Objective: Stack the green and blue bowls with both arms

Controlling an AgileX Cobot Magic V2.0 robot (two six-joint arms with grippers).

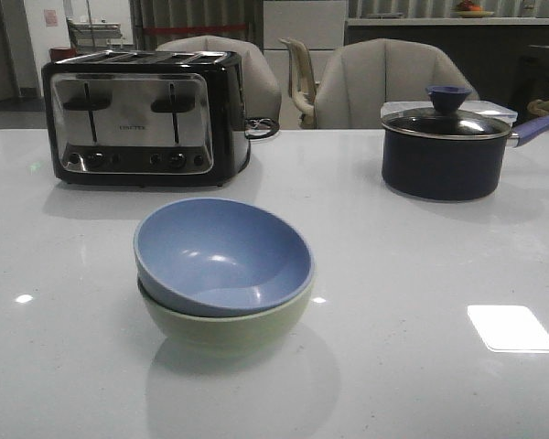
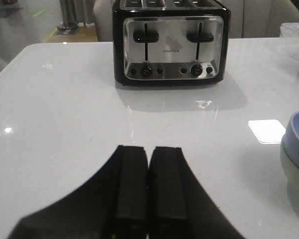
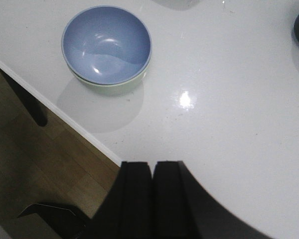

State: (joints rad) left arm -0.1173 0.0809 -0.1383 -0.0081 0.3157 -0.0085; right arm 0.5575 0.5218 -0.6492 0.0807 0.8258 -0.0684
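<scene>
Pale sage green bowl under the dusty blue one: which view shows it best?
The front view: the pale sage green bowl shows its full side wall beneath the dusty blue bowl. The right wrist view shows only a rim sliver; the left wrist view clips it at the edge.

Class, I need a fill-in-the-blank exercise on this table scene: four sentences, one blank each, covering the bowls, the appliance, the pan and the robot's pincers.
1. The blue bowl sits nested inside the ______ bowl.
2. Behind the bowls stands a black and silver ______.
3. The saucepan has a ______ handle.
4. The left pincer and right pincer are both ______, holding nothing.

Missing words: green; toaster; purple; shut
</scene>
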